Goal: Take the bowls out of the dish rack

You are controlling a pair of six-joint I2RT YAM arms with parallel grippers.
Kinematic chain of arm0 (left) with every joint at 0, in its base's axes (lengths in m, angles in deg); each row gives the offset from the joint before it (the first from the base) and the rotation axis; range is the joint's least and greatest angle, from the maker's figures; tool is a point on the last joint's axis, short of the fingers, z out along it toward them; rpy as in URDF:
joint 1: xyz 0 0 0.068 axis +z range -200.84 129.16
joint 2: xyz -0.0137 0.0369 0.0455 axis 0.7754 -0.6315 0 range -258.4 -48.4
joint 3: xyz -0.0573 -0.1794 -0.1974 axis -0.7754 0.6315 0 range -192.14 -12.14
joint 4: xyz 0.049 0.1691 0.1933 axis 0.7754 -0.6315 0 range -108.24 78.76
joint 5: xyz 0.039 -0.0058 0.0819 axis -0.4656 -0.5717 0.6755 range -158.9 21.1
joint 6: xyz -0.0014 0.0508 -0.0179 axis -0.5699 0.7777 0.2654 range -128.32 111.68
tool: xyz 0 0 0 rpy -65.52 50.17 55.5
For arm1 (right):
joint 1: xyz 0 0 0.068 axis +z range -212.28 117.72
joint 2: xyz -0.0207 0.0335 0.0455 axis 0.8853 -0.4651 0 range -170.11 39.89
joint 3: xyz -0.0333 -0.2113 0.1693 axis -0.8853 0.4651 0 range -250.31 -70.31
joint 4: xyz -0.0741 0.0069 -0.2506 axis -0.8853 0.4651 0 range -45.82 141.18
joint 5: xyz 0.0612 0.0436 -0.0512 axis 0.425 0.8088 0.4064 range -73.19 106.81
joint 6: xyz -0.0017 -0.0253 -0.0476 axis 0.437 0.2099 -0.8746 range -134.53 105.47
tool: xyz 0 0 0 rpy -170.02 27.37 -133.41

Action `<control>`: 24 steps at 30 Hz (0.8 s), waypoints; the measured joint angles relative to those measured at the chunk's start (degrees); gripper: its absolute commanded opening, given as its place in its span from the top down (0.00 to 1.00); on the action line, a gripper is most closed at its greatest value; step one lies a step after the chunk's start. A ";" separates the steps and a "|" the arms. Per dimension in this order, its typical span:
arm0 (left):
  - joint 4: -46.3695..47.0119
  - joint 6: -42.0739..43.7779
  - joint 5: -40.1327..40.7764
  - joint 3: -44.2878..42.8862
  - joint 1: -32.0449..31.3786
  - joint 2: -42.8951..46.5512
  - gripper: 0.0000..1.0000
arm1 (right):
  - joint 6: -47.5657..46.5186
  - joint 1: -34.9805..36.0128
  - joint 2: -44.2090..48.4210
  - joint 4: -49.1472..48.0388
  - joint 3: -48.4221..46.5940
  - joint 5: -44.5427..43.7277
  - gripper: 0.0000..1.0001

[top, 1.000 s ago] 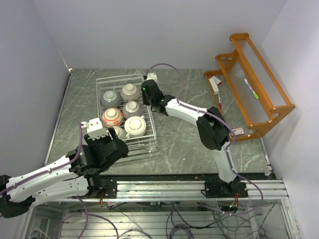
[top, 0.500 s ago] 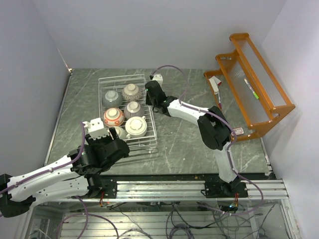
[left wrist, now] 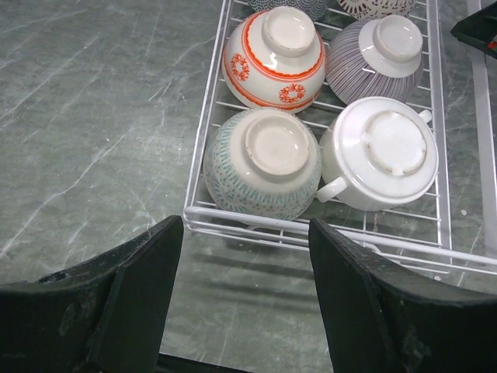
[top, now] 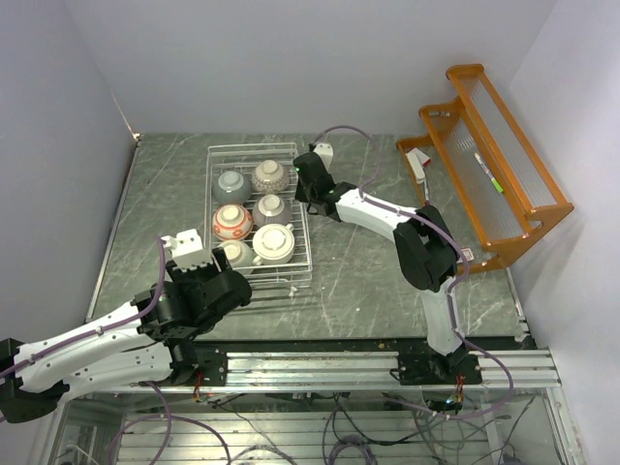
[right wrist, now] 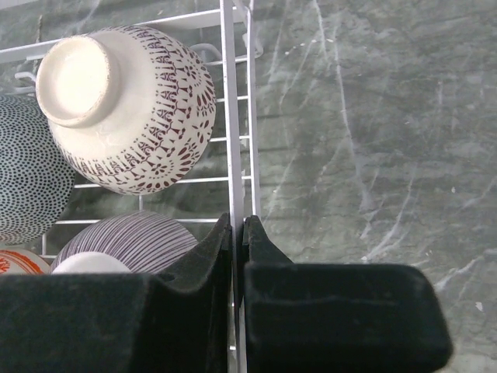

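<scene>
Lying lengthwise near-to-far, dish rack (top: 252, 145)

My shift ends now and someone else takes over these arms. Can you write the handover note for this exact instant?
Now: left end effector open and empty, well above the table at the near end of the dish rack. Right end effector shut on the rack's right rim wire. All six bowls sit upside down inside the rack, in two rows.
Done: none unloaded.
Left: probably release the rim, then lift out all six.
</scene>
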 measured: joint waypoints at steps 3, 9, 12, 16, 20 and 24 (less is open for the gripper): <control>0.57 0.52 0.00 0.00 0.00 -0.02 0.24 | 1.14 -1.03 0.46 0.46 0.46 0.68 1.00; 1.44 1.14 0.02 0.00 0.00 -0.98 0.23 | 3.28 -1.90 0.48 1.18 0.17 1.05 1.00; 1.97 1.16 0.00 0.00 0.00 -1.66 0.23 | 4.81 -1.97 0.48 1.51 0.11 1.07 1.00; 2.49 1.20 -0.02 0.00 0.00 -2.03 0.23 | 6.62 -1.97 0.44 1.79 -0.07 0.87 1.00; 3.87 1.62 -0.07 0.70 0.00 -1.84 0.23 | 7.61 -1.81 -0.28 3.67 -1.66 0.39 1.00; 4.76 2.03 -0.28 1.86 0.00 -1.99 0.23 | 7.82 -1.18 -1.70 5.60 -4.22 -1.64 1.00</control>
